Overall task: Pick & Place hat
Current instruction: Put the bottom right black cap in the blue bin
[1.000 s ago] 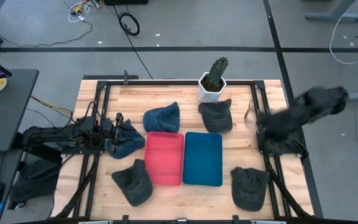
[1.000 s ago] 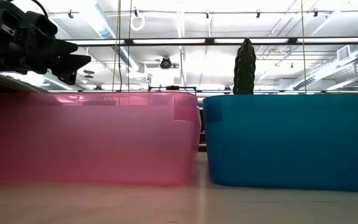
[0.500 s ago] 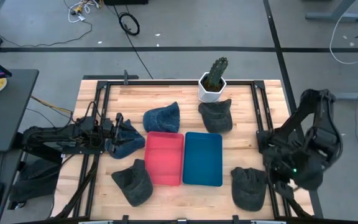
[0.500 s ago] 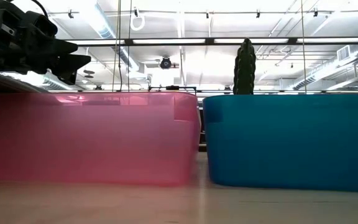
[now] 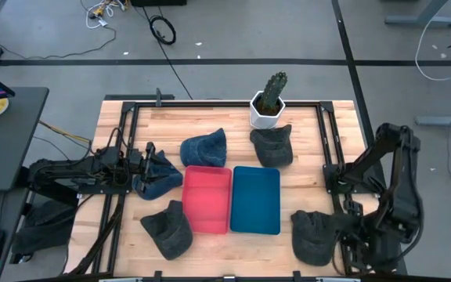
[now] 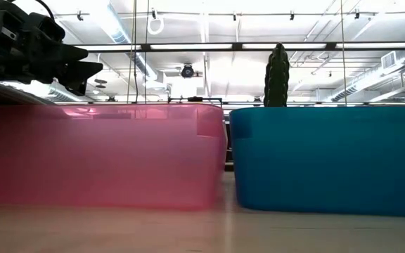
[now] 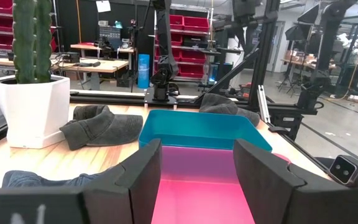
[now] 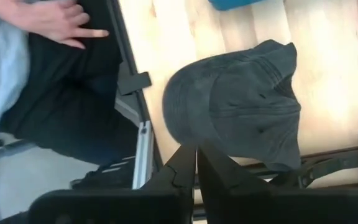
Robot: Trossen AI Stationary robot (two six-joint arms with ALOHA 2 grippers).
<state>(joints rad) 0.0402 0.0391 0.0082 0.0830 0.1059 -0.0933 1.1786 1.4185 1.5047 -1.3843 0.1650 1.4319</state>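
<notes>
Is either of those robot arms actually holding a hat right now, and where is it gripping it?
No. The left gripper is open and empty, facing the pink bin. The right gripper is shut on nothing, poised over the dark grey cap at the table's corner.

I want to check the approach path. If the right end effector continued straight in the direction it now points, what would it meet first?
Probably the dark grey hat at the table's near right corner. The right end effector, fingers nearly together, points at that hat's edge beside the table frame. Depth is unclear, so it might just skim the edge.
</notes>
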